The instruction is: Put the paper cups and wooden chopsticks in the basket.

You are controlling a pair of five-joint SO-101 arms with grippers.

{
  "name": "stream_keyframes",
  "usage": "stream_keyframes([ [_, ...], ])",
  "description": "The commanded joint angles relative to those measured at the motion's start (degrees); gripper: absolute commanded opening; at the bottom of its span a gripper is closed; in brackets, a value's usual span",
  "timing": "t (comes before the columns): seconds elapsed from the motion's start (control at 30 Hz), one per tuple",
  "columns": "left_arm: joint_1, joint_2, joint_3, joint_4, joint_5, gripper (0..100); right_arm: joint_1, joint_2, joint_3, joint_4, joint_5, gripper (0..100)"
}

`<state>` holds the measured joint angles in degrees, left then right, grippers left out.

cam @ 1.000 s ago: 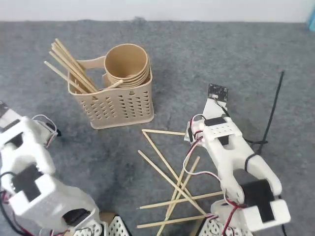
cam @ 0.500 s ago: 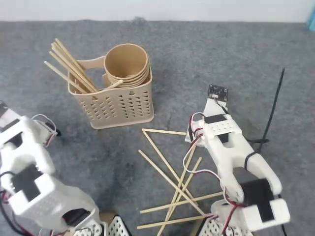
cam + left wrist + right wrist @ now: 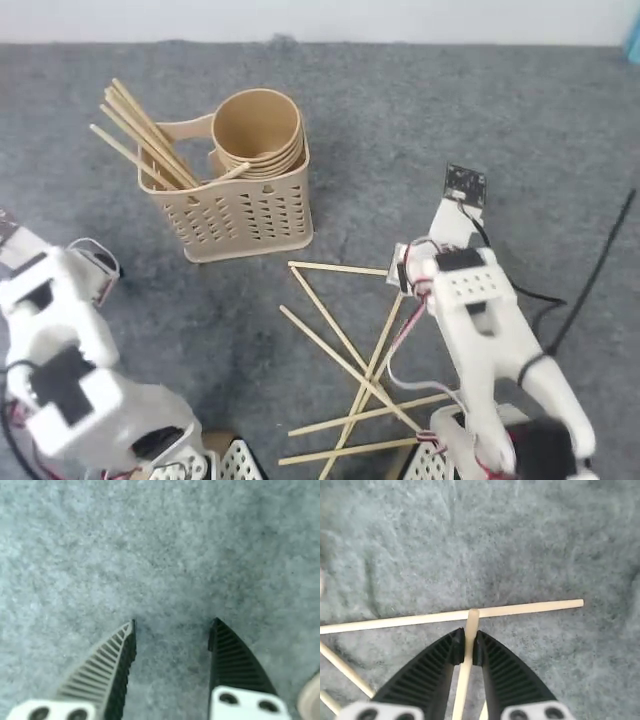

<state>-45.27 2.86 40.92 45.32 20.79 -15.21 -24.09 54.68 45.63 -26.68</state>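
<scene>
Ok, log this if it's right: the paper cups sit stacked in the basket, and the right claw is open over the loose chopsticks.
One thing is wrong: the right claw is not open. The right wrist view shows it shut on a chopstick. The rest stands: the paper cups do sit stacked in the basket.

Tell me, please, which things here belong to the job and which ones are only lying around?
Belong to the job:
- basket
- paper cups, stacked in the basket
- leaning chopsticks, in the basket
- loose chopsticks, on the carpet
- held chopstick, in the shut right gripper

Only lying around:
- black cable, beside the right arm
- grey carpet, under everything
</scene>
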Motion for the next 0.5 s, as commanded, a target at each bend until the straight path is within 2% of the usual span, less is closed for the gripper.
stream_keyframes([
  [0.0, 1.67, -12.75, 9.27, -7.47, -2.64, 22, 0.31, -9.19, 3.52, -3.74, 1.23, 0.7],
  [0.17, 2.11, -19.6, 15.08, -10.46, -4.57, 22, 1.45, -18.07, 7.74, -4.44, 1.23, 0.7],
  [0.23, 2.29, -20.22, 15.43, -10.55, -5.01, 22, 4.26, -21.32, 8.18, -4.53, 1.23, 0.7],
  [0.47, 4.31, -20.57, 16.13, -10.73, -7.82, 22, 13.05, -31.52, 8.0, -15.87, 1.32, 0.7],
])
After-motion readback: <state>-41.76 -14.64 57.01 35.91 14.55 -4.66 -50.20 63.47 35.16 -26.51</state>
